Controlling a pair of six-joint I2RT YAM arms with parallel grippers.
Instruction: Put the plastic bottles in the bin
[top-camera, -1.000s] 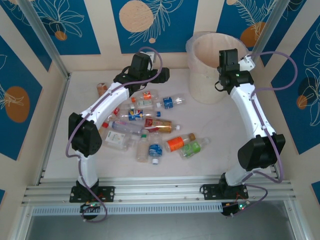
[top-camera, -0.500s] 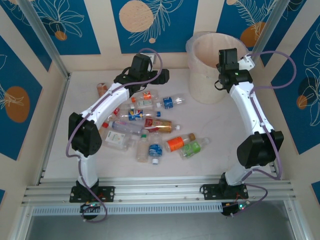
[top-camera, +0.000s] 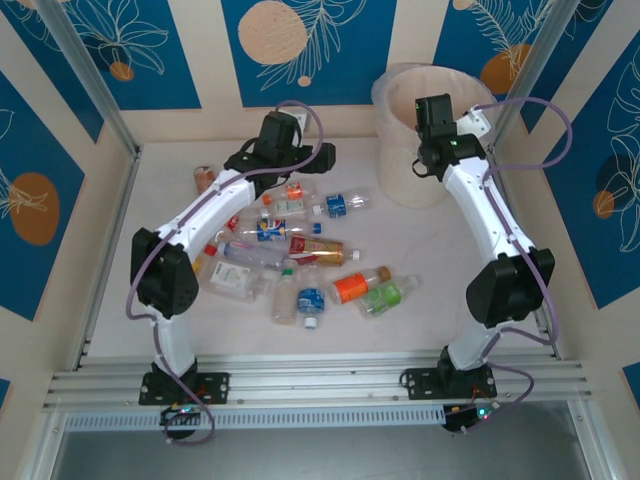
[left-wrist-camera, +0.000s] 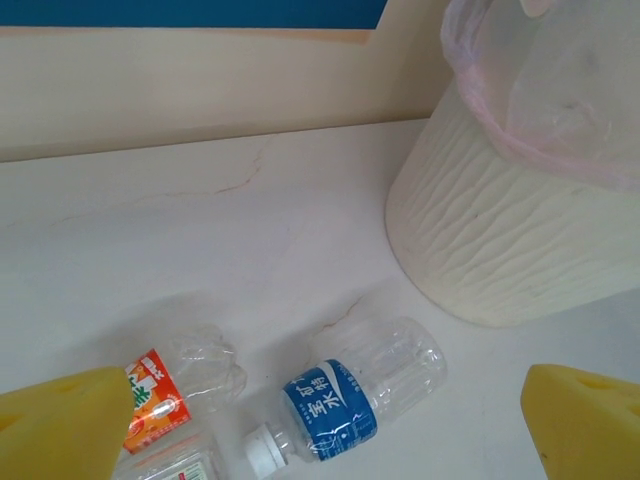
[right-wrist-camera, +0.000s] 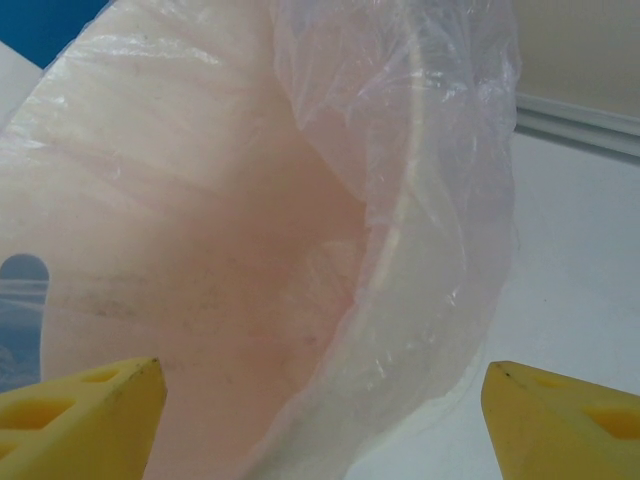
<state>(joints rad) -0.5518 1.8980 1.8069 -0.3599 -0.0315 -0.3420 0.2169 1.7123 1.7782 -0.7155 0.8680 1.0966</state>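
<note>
The right gripper (right-wrist-camera: 320, 425) has its yellow fingers (right-wrist-camera: 85, 415) spread wide with nothing between them. It hangs over the mouth of the bin (right-wrist-camera: 395, 240), facing the translucent liner (right-wrist-camera: 440, 120) and the pinkish inner wall. A bluish patch at the left edge of that wrist view may be something seen through the plastic, but it is too hazy to say. The left gripper (left-wrist-camera: 320, 430) is likewise fully released and empty, high over the table (left-wrist-camera: 200, 230) near the far wall (left-wrist-camera: 200, 90). Between its fingers lie a blue-labelled bottle (left-wrist-camera: 345, 400) with a white cap and, just beside it to the left, an orange-labelled bottle (left-wrist-camera: 175, 385), neither of them touched. The ribbed cream side of the bin rises close behind the blue one. In the top view, the plastic bottles (top-camera: 300, 250) lie scattered on their sides across the middle of the table between the two arms. The bin stands in the far right corner, and one brownish bottle (top-camera: 204, 178) lies off alone at the left.
</note>
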